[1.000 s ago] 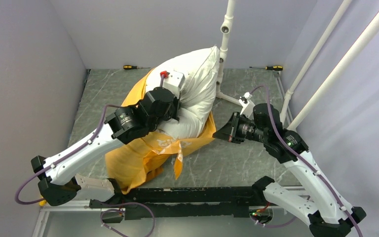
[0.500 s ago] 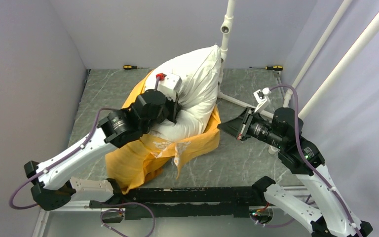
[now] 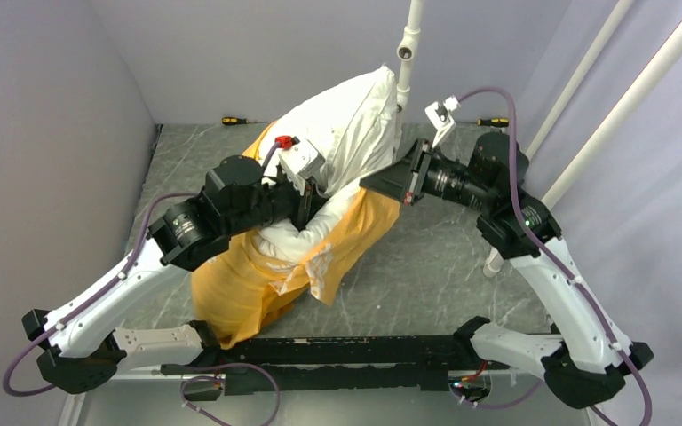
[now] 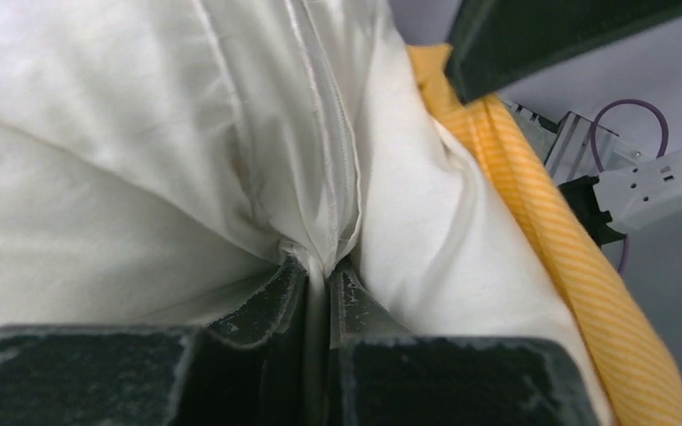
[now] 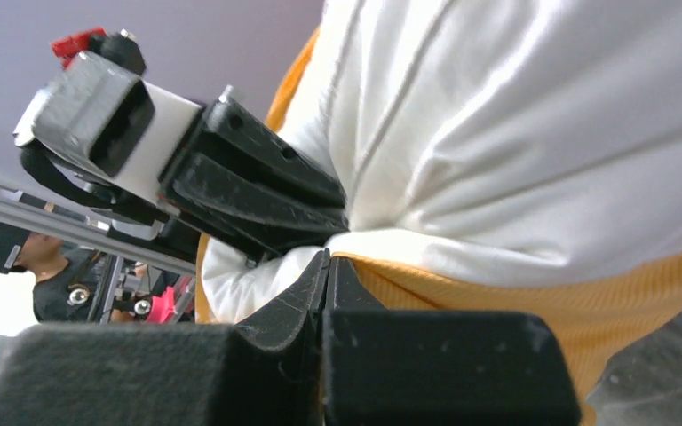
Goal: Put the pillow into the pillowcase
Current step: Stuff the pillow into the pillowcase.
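The white pillow [image 3: 346, 124] stands tilted, its lower part inside the orange-yellow pillowcase [image 3: 249, 284], its upper end leaning by the white pole. My left gripper [image 3: 313, 191] is shut on a pinched fold of the pillow [image 4: 231, 160] near a seam. My right gripper [image 3: 375, 182] is shut on the pillowcase's opening edge [image 5: 497, 293] and holds it lifted against the pillow [image 5: 533, 133]. The pillowcase edge also shows in the left wrist view [image 4: 551, 248]. The mouse print and the red logo are hidden.
A white pole stand [image 3: 406, 53] rises just behind the pillow. Two screwdrivers [image 3: 235, 120] [image 3: 495, 122] lie at the back edge of the grey mat. White slanted pipes [image 3: 622, 115] run along the right. Walls close in left and back.
My right gripper has risen and moved back-left, pulling the pillowcase edge up the pillow's right side. My left gripper moved slightly up and toward the front with the pillow, which now stands more upright.
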Tool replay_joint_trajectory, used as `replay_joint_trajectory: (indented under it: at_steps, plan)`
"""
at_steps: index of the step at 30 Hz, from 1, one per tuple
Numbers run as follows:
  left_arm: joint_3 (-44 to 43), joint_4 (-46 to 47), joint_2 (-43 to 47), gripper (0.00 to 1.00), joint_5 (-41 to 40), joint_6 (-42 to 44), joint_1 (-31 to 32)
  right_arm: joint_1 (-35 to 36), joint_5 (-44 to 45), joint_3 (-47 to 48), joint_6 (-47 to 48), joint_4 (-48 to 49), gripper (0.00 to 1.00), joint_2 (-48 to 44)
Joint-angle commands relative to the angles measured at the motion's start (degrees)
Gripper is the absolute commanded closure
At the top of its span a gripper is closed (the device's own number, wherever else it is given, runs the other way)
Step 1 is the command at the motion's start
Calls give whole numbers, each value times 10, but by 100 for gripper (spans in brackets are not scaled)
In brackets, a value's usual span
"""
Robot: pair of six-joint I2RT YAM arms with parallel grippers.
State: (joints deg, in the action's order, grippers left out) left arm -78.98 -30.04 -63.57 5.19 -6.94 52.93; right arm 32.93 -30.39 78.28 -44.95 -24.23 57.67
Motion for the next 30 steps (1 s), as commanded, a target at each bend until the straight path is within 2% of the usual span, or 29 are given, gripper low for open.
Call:
replay_joint_trajectory:
  at_steps: [1, 7, 10, 13, 17, 18, 19, 21, 24, 26, 28, 30]
  plan:
    - [-16, -193, -60, 100, 109, 43, 8, -6, -13, 178, 11, 201, 100, 31]
    - [-8, -197, -101, 100, -8, 9, 11, -7, -38, 200, -26, 311, 100, 69]
    - [8, -215, -124, 100, -88, -30, 10, -9, -26, 190, -9, 294, 100, 65]
    - [12, -238, -140, 100, -136, -72, 10, -8, 46, 163, 41, 183, 99, 34]
    - [32, -228, -128, 100, -174, -120, 10, -9, 214, 97, 42, -4, 38, -35]
    - [35, -225, -124, 100, -181, -132, 10, -10, 249, 82, 36, -46, 26, -55]
    - [37, -220, -122, 100, -181, -141, 11, -9, 267, 63, 27, -78, 16, -74]
    - [45, -202, -121, 100, -162, -150, 11, -9, 263, 16, 15, -103, 8, -111]
    - [59, -178, -129, 100, -133, -157, 10, -9, 195, -28, 19, -96, 8, -140]
    - [63, -171, -139, 100, -123, -161, 11, -8, 129, -42, 33, -90, 19, -131]
    - [63, -173, -147, 100, -122, -165, 10, -8, 67, -57, 38, -87, 35, -106]
    - [61, -174, -152, 100, -122, -166, 10, -8, 21, -87, 26, -67, 44, -89]
